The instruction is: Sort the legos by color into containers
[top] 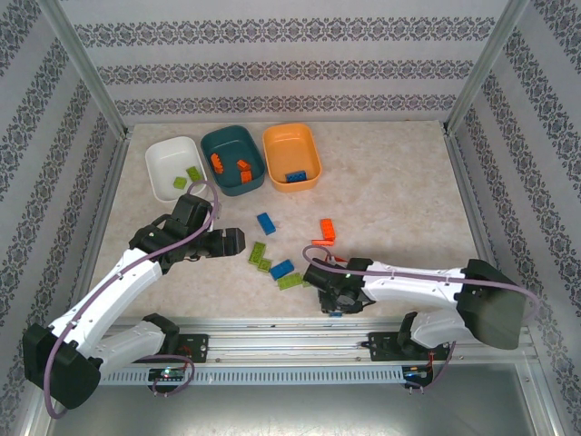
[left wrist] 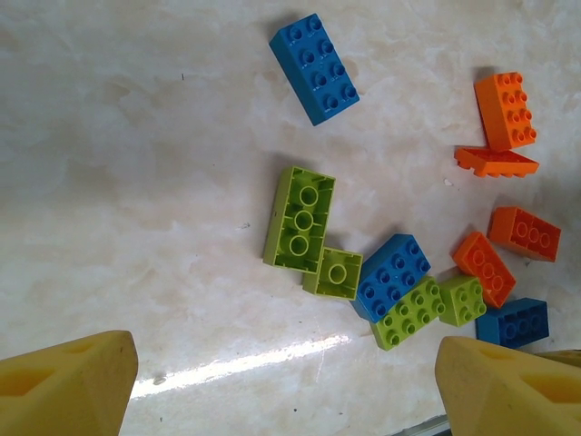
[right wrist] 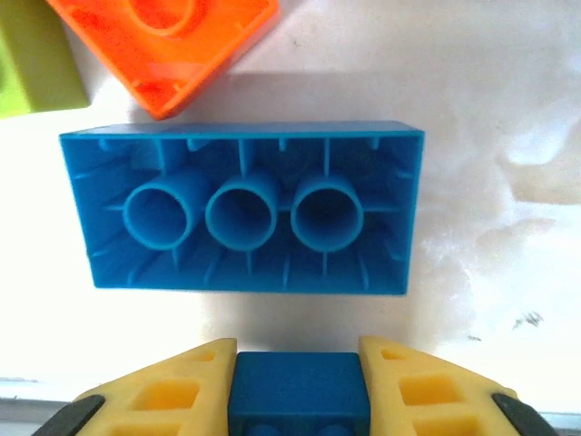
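Note:
In the right wrist view my right gripper (right wrist: 296, 356) is shut on a small blue lego (right wrist: 298, 392), its yellow fingers (right wrist: 172, 391) pressed against both sides. Just beyond it a larger blue lego (right wrist: 241, 218) lies upside down on the table. From above, the right gripper (top: 329, 295) sits low near the front edge. My left gripper (top: 232, 242) is open over bare table, left of the loose pile, with nothing between its jaws (left wrist: 286, 391). The white container (top: 162, 163), teal container (top: 232, 143) and orange container (top: 289, 141) stand in a row at the back.
Loose legos lie mid-table: a blue one (top: 266, 222), an orange one (top: 327, 231), green ones (top: 259, 252), another blue (top: 281, 269). The left wrist view has several green, blue and orange bricks (left wrist: 300, 218). Metal frame posts and patterned walls enclose the table.

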